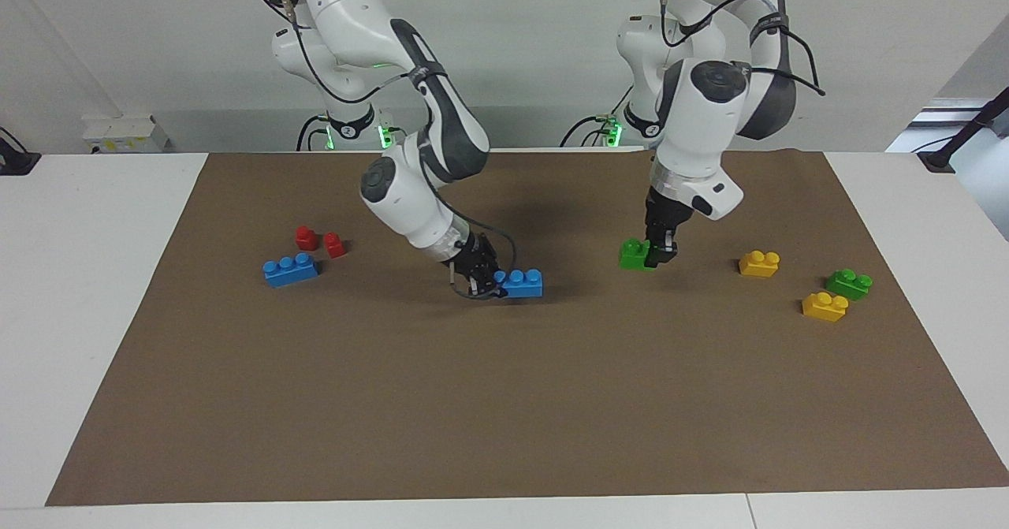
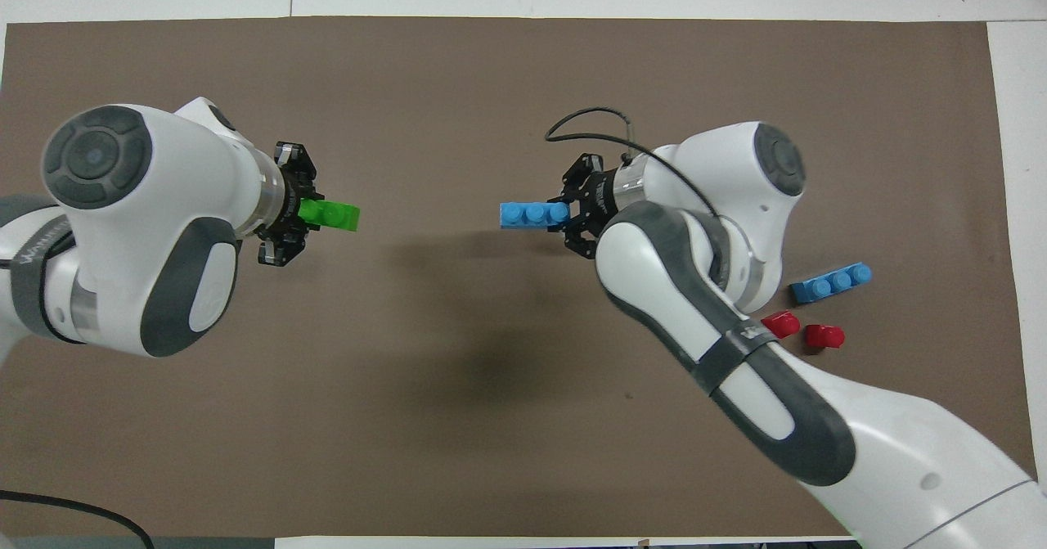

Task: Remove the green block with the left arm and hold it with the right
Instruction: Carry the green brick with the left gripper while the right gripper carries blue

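The left gripper (image 1: 660, 251) grasps the green block (image 1: 633, 255) high over the mat's middle, toward the left arm's edge of the desk. The right gripper (image 1: 479, 275) clamps a blue brick (image 1: 522, 283) near the desk's centre. The separation looks done; little seems left

Left arm (image 2: 139, 230) hides 3 bricks overhead.

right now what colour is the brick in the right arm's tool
Blue: the right tool holds a blue brick, shown best in the overhead view.
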{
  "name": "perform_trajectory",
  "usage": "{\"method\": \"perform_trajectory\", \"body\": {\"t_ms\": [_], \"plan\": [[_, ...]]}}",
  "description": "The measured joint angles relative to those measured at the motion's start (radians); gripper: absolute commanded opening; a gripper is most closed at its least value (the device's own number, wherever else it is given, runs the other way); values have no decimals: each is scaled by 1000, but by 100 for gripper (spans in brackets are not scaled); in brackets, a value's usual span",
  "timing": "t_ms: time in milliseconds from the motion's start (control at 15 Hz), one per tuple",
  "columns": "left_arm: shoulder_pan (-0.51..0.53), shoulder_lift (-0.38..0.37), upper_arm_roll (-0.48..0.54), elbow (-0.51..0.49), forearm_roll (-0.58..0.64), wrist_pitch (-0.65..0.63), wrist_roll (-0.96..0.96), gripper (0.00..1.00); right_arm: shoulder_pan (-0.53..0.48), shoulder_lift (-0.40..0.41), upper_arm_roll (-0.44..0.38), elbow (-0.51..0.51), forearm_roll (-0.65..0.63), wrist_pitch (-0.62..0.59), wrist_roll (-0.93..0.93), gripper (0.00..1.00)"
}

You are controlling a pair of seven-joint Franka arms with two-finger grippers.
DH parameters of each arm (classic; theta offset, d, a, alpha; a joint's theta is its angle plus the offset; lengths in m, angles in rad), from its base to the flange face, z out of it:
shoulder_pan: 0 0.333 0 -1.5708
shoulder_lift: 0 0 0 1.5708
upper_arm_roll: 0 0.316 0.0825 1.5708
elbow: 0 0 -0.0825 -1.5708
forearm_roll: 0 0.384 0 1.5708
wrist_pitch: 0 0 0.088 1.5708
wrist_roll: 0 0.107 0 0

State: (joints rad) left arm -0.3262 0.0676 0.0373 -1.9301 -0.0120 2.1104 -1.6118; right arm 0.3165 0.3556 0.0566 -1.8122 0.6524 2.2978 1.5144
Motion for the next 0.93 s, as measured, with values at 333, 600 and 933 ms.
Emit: {"method": "perform_trajectory", "body": {"t_ms": [333, 600, 933], "plan": [[128, 16, 2, -25, -13, 27, 242, 0, -276, -28, -7, 53, -63, -228, -246, 0], [198, 72, 2, -36, -13, 89, 391, 0, -433, -27, -9, -21, -88, -258, -416, 0], [269, 147, 2, -36, -13, 173, 498, 0, -489, -17, -9, -87, -89, -242, -480, 0]]}}
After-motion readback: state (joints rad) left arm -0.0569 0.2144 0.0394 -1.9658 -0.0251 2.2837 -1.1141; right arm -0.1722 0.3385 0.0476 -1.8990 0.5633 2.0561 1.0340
